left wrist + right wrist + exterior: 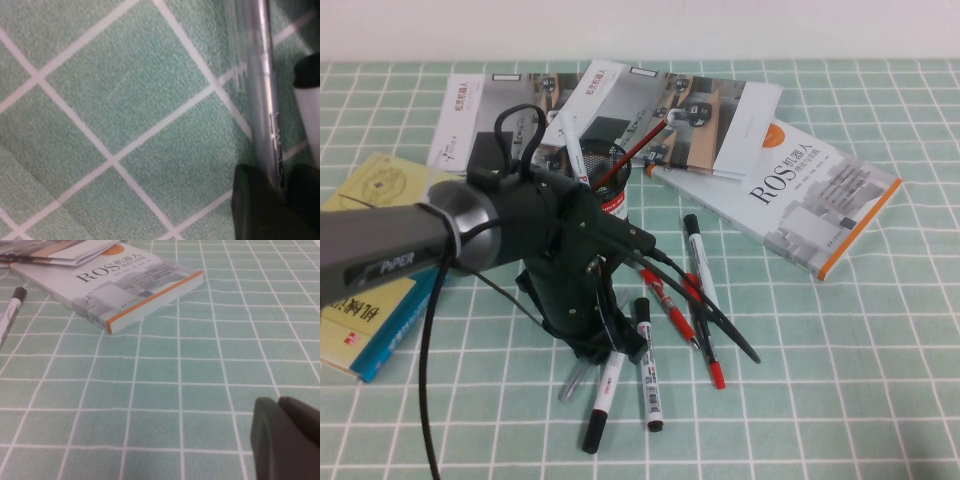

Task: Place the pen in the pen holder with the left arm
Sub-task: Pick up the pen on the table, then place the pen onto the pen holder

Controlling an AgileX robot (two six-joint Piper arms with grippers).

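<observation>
Pen (260, 90) sits between my left gripper (280, 200) fingers (250, 205), lower right of wrist frame, flat on desk (125, 100); closed or not, can't tell. Risk: white marker (310, 120) just beside could get nudged or caught w/ it. Pen holder (612, 175) upper centre, half hidden behind arm. Right gripper (287, 435) parked low right, fingers together, holding nothing.

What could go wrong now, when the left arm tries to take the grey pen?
The left end effector is low over the pen, with its fingers on either side of it. A white marker lies close beside the pen, so it may be caught or pushed too. The pen holder already contains pens, so insertion could jam or tip it. The right end effector is low over bare cloth, far from this.
</observation>
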